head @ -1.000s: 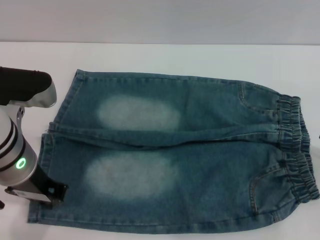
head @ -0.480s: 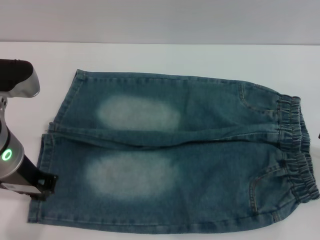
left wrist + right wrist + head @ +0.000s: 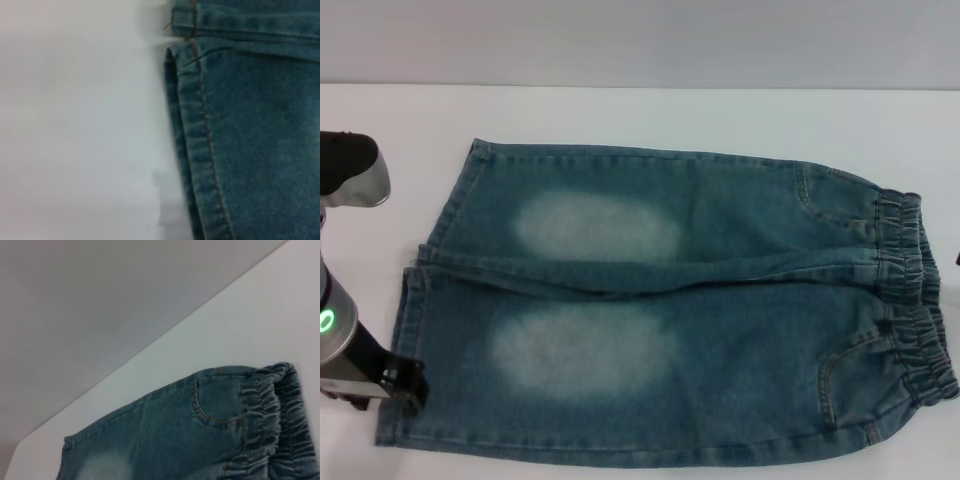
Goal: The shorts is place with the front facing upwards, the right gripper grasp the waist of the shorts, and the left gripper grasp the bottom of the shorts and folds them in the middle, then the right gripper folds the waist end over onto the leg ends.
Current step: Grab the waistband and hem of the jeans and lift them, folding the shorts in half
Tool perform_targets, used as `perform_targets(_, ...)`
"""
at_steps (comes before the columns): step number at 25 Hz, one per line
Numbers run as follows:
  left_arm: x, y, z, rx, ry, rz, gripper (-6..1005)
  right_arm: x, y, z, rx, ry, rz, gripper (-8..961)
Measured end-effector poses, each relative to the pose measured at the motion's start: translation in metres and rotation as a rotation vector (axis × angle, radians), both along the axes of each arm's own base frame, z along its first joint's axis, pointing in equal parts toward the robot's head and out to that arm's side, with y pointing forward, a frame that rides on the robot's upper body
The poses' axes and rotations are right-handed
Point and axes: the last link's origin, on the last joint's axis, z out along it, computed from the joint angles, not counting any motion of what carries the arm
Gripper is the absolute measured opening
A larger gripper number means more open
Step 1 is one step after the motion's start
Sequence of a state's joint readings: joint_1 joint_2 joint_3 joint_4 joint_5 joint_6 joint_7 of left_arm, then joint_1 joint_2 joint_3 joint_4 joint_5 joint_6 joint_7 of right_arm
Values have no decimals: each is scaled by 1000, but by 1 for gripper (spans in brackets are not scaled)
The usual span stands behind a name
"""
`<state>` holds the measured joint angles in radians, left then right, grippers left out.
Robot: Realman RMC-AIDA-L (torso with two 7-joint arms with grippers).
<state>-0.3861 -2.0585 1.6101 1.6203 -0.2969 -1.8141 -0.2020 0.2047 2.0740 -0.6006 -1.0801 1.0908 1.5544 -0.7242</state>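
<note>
The blue denim shorts (image 3: 720,300) lie flat, front up, on the white table (image 3: 640,120). Their gathered waist (image 3: 912,300) points right and the two leg hems, the bottom of the shorts (image 3: 448,200), point left. My left gripper (image 3: 402,384), under the arm's green ring light, hangs at the hem of the near leg. In the left wrist view that stitched hem (image 3: 196,150) runs beside bare table. The right wrist view shows the elastic waist (image 3: 270,410) and a pocket seam from a little way off. The right gripper itself is out of view.
The white table top (image 3: 75,125) runs all round the shorts, with a grey wall (image 3: 100,305) behind its far edge. The left arm's upper link (image 3: 348,172) stands over the table left of the far leg.
The left arm has slid left: its black end was over the near leg's cloth and now sits at the hem edge. The shorts have not moved.
</note>
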Motion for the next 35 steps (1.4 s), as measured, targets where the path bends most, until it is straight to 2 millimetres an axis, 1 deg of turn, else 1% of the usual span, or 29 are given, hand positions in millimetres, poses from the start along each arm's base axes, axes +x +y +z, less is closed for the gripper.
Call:
perform_targets(6, -4, -2, -4, -9, -3, 15, 555, -2, 2, 1, -1, -4, 6, 725)
perform_targets(14, -7, -2, -7, -14, -8, 26, 793, -3, 3, 0, -3, -4, 9, 725)
perform_targets(19, -6, -1, -8, -14, -15, 22, 814, -3, 3, 0, -4, -2, 8, 725)
perform_targets(27, -8, -2, -11, -27, -28, 31, 808, -2, 1, -1, -5, 1, 2, 725)
perform_targets(35, -5, -3, -14, -41, -52, 28, 802, -4, 0, -2, -14, 6, 8, 726)
